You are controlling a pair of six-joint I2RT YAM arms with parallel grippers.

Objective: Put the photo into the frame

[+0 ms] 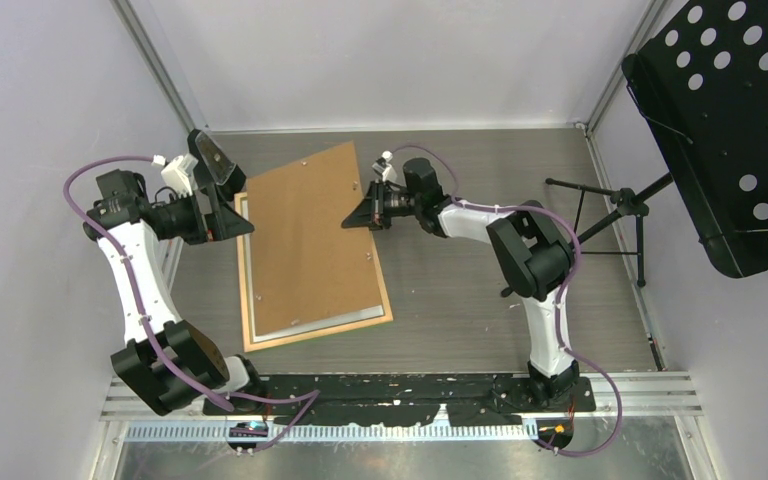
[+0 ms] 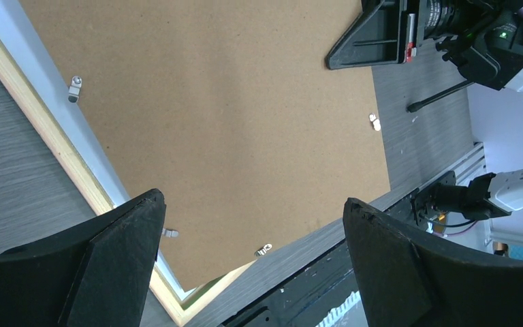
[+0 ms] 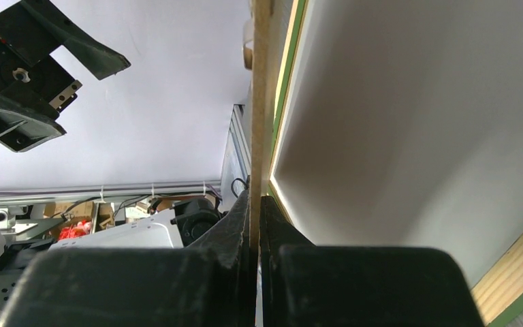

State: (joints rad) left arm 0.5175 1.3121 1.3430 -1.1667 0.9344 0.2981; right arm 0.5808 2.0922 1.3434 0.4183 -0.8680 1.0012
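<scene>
The frame [image 1: 310, 337] lies back-up on the table, its light wood rim [image 2: 44, 119] showing, with a green edge. A brown hardboard backing sheet [image 1: 310, 240] rests skewed over it, its right side raised. My right gripper [image 1: 350, 222] is shut on that sheet's right edge; in the right wrist view the thin board [image 3: 260, 102] runs between the closed fingers [image 3: 272, 225]. Under the board a pale sheet [image 2: 82, 139] fills the frame; I cannot tell whether it is the photo. My left gripper [image 1: 222, 190] hangs open by the frame's far left corner, holding nothing [image 2: 252, 201].
Small metal clips [image 1: 371, 255] sit on the backing sheet near its edges. A black perforated music stand [image 1: 730, 130] on a tripod [image 1: 610, 210] stands at the right. White walls close in the left, back and right. A metal rail [image 1: 410, 390] runs along the near edge.
</scene>
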